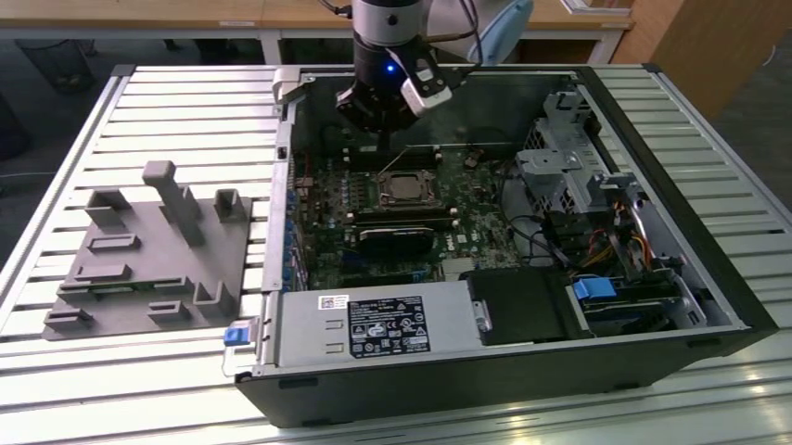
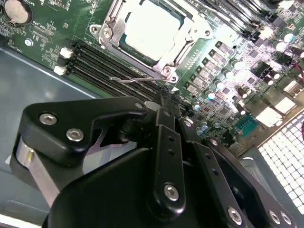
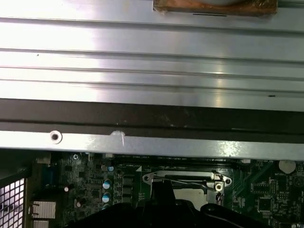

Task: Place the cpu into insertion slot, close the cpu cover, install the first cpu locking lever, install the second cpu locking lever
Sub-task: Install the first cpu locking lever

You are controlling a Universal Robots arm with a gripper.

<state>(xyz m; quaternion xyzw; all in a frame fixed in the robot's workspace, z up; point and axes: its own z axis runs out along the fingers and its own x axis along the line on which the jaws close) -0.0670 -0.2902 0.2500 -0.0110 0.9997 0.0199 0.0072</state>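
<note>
The cpu [image 2: 152, 26], a pale square chip, lies in the insertion slot [image 1: 381, 190] on the green motherboard [image 2: 61, 23]. The silvery cpu cover [image 2: 183, 47] is folded flat over its edges, and the chip shows through the cover's window. A thin wire locking lever [image 2: 135, 80] stands raised at a slant from the socket's corner beside the memory slots. My gripper [image 2: 162, 102] hangs just above that lever, its black fingers shut together with nothing held between them. In the exterior view the gripper [image 1: 388, 153] hovers just behind the cpu [image 1: 402, 190], inside the open case.
A black heatsink [image 1: 396, 239] sits in front of the socket. A grey power supply box [image 1: 371, 326] fills the case's front. Drive cages and cables [image 1: 581, 185] crowd the exterior view's right. A grey fixture block [image 1: 148, 250] stands on the slatted table.
</note>
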